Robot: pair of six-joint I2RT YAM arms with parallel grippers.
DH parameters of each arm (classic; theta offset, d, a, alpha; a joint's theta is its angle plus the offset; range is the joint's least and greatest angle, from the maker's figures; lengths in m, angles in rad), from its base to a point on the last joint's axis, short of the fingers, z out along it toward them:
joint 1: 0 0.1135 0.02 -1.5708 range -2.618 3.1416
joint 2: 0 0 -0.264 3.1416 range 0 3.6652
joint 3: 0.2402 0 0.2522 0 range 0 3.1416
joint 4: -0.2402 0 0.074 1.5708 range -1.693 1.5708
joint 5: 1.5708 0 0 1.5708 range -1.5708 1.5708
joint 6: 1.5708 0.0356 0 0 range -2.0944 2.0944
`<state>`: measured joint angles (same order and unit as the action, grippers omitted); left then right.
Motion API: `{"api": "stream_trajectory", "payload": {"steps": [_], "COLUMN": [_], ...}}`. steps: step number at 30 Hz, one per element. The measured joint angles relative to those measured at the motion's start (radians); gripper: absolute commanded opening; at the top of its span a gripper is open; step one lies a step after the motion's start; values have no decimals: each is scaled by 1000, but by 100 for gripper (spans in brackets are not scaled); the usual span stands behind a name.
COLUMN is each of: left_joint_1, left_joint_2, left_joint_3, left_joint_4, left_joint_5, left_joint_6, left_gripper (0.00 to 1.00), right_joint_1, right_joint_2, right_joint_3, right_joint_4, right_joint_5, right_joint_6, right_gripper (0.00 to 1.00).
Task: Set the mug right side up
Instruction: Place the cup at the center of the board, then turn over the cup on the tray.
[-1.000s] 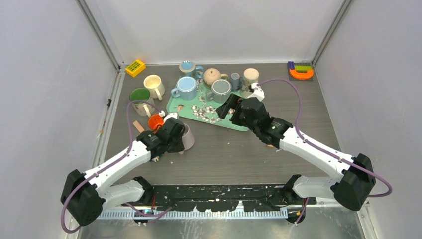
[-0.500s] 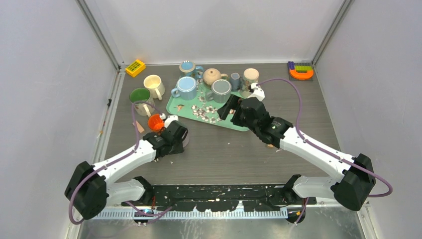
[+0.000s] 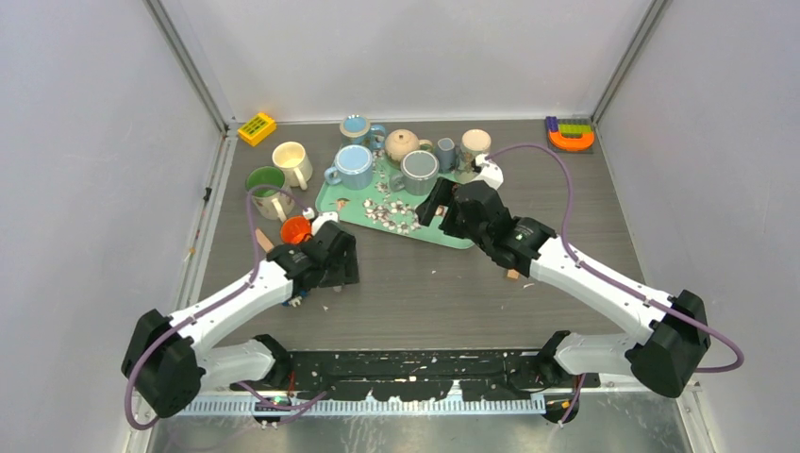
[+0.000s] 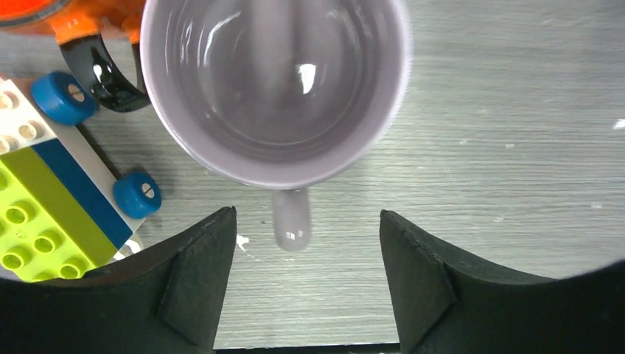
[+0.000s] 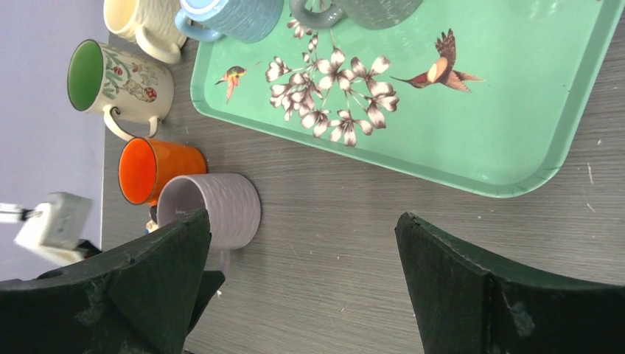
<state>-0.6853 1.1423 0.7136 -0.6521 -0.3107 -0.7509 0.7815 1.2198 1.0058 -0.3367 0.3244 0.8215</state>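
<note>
The lilac mug [image 4: 276, 81] stands mouth up on the table, its hollow facing the left wrist camera and its handle [image 4: 290, 219] pointing toward my left gripper [image 4: 306, 287]. That gripper is open; the handle tip lies just ahead of the two fingers and touches neither. In the right wrist view the mug [image 5: 221, 209] stands beside an orange mug [image 5: 151, 169]. From the top camera my left gripper [image 3: 341, 267] covers most of the mug. My right gripper [image 3: 434, 200] hovers open and empty over the tray's near edge.
A toy car of building bricks [image 4: 51, 221] lies just left of the lilac mug. A green tray [image 3: 443, 231] holds several mugs and a teapot [image 3: 403, 144]. A green-lined mug [image 3: 267, 186] and a cream mug [image 3: 291, 160] stand left of the tray.
My left gripper swung the lilac mug from tilted to mouth up, then opened and let go of its handle. The right arm barely moved.
</note>
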Motion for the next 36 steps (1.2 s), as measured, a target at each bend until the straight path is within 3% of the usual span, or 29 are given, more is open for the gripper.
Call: {"api": "stream_trajectory", "payload": {"steps": [5, 10, 18, 25, 36], "left_joint_1": [0, 22, 145, 230, 236], "left_joint_2": [-68, -108, -69, -55, -152], "left_joint_3": [111, 229, 315, 317, 296], "left_joint_4": [-58, -97, -96, -59, -48], "left_joint_5": [38, 87, 248, 364, 421], "left_joint_6": [30, 79, 175, 230, 288], "left_gripper": [99, 100, 100, 100, 100], "right_joint_1": [-5, -14, -40, -44, -47], "right_joint_2": [35, 101, 245, 533, 902], "right_joint_3": [52, 112, 233, 516, 960], "right_joint_4": [-37, -63, -100, -182, -356], "right_joint_5": [32, 67, 110, 180, 410], "right_joint_6": [-9, -25, -26, -25, 13], "right_gripper": [100, 100, 100, 100, 100]}}
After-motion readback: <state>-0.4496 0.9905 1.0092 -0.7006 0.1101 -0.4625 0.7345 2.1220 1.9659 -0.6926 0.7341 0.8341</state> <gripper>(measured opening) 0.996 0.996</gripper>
